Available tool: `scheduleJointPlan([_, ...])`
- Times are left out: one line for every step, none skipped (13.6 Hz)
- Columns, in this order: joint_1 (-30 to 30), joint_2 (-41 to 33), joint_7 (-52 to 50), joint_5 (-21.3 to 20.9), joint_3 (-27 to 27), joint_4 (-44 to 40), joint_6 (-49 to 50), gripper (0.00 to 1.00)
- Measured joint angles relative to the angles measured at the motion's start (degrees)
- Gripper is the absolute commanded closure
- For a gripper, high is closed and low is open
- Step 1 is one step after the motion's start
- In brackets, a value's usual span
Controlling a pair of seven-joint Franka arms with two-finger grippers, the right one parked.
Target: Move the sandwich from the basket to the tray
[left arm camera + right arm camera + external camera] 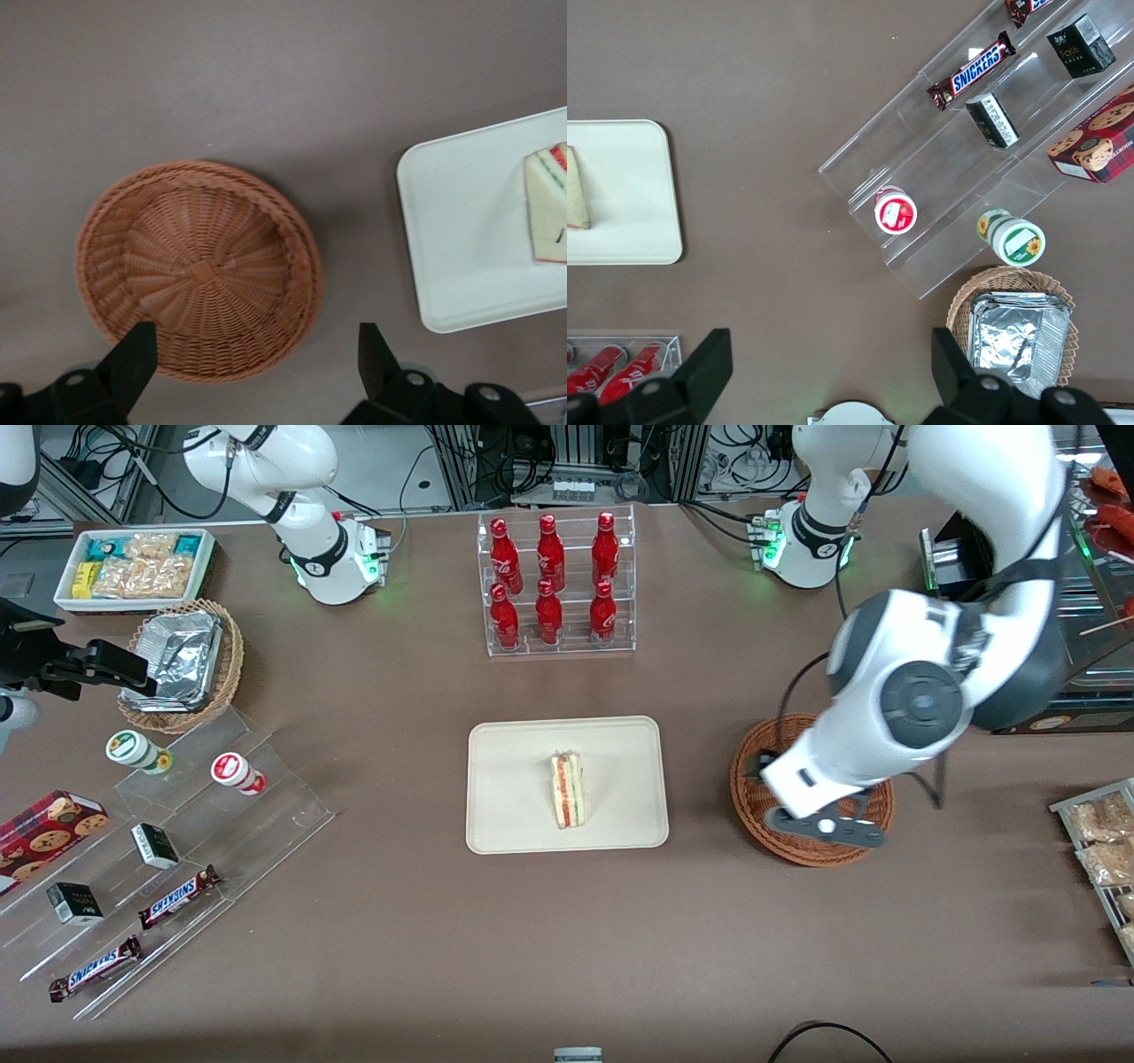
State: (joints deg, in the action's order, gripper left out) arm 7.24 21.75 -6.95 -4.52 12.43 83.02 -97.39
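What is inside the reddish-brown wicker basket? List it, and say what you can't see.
Nothing: the basket shows only bare weave in the wrist view. From the front, the arm covers part of it. The open gripper hovers above its rim. The sandwich lies on the tray.

The front view looks steeply down on the whole table. The left wrist view faces straight down, close above the basket (199,270), gripper (252,359) fingers spread; both share the tray (514,797) at the basket's 9 o'clock in the front view.
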Motion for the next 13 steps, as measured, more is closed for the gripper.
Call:
scheduleJointPlan([-1.3, -1.2, 1.3, 0.0, -0.1, 0.7, 0.6, 0.00])
scheduleJointPlan([-2.6, -2.3, 2.7, 0.0, -0.2, 1.4, 1.4, 0.00])
scheduleJointPlan([-3.9, -3.5, 4.3, 0.0, -0.2, 1.8, 2.7, 0.00])
scheduleJointPlan([-5.3, -4.9, 6.3, 0.0, -0.3, 2.0, 4.2, 0.00])
scheduleJointPlan([-6.6, -6.3, 8.2, 0.0, -0.3, 2.1, 5.4, 0.00])
scheduleJointPlan([-8.0, -8.0, 10.2, 0.1, -0.5, 2.2, 6.6, 0.00])
scheduleJointPlan([-8.8, -9.7, 11.8, 0.1, -1.0, 2.2, 8.0, 0.00])
scheduleJointPlan([-9.1, -11.4, 12.6, 0.1, -2.0, 2.3, 9.1, 0.00])
scheduleJointPlan([-9.1, -12.9, 13.0, 0.1, -3.2, 2.3, 10.3, 0.00])
scheduleJointPlan([-9.1, -14.2, 13.2, 0.1, -4.5, 2.3, 11.6, 0.00])
scheduleJointPlan([-9.1, -15.2, 13.4, 0.1, -5.5, 2.3, 12.5, 0.00])
scheduleJointPlan([-9.1, -16.0, 13.5, 0.1, -6.3, 2.3, 13.0, 0.00])
scheduleJointPlan([-9.1, -16.6, 13.6, 0.1, -6.9, 2.3, 13.4, 0.00])
